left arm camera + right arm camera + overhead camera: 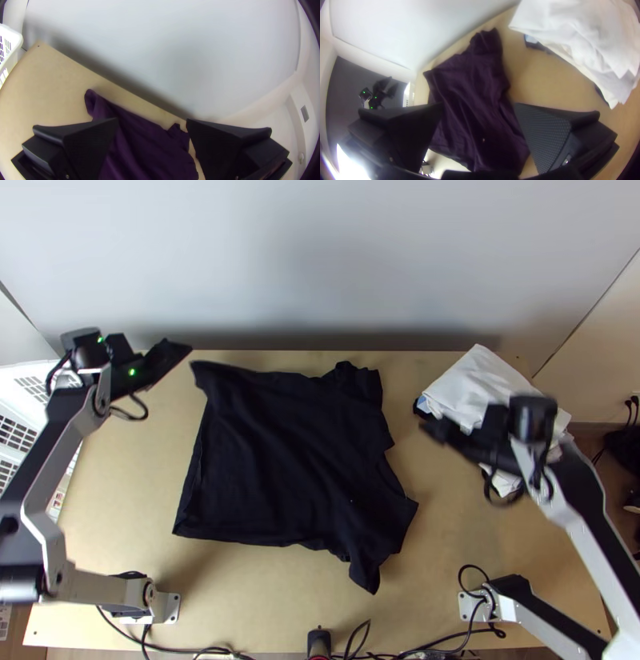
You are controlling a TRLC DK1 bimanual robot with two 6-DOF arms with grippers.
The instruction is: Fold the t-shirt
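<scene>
The black t-shirt lies spread but wrinkled on the middle of the table, one corner trailing toward the near edge. Above the table's far left part is my left gripper, apart from the shirt. In the left wrist view, the left gripper is open with the dark shirt beyond it. My right gripper hangs over the right side, between the shirt and the white cloths. In the right wrist view, the right gripper stands open, the shirt lying beyond its fingers, not held.
A heap of white cloth with a dark and blue piece under it lies at the table's far right, partly beneath the right arm. A white basket stands at the left edge. Cables run along the near edge.
</scene>
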